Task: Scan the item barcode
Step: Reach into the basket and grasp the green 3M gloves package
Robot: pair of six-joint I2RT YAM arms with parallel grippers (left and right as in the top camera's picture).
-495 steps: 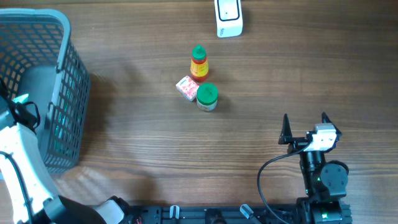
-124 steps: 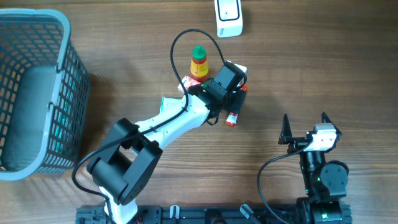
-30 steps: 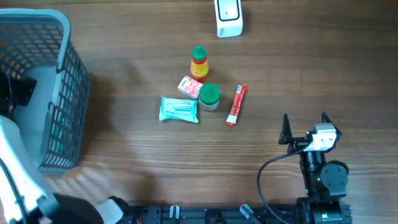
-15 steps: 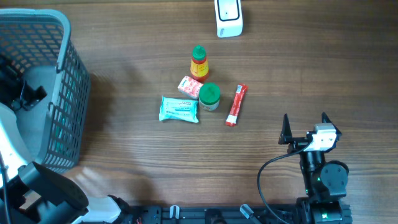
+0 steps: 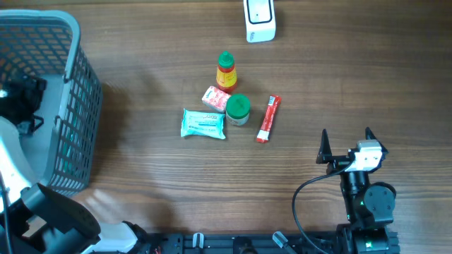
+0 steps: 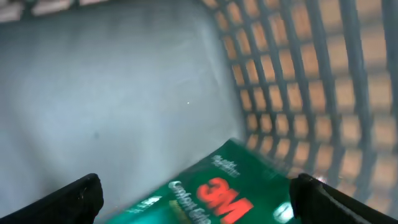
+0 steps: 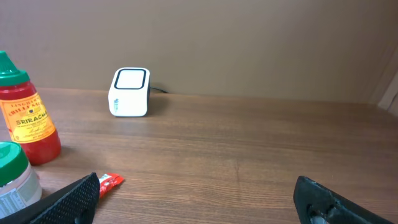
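My left gripper (image 6: 198,200) hangs open inside the grey basket (image 5: 76,85), just above a green 3M packet (image 6: 217,190) lying on the basket floor; nothing is between its fingers. From overhead the left gripper (image 5: 21,99) shows at the basket's left side. The white barcode scanner (image 5: 259,20) stands at the table's far edge, also visible as the scanner (image 7: 130,92) in the right wrist view. My right gripper (image 5: 346,137) rests open at the near right, holding nothing.
Mid-table lie a sriracha bottle (image 5: 225,70), a green-lidded jar (image 5: 236,109), a small pink box (image 5: 212,98), a teal packet (image 5: 204,123) and a red stick packet (image 5: 268,118). The basket's mesh wall (image 6: 298,93) rises to the right of my left gripper.
The left gripper has shifted a little inside the basket. The items on the table and the right arm have not moved.
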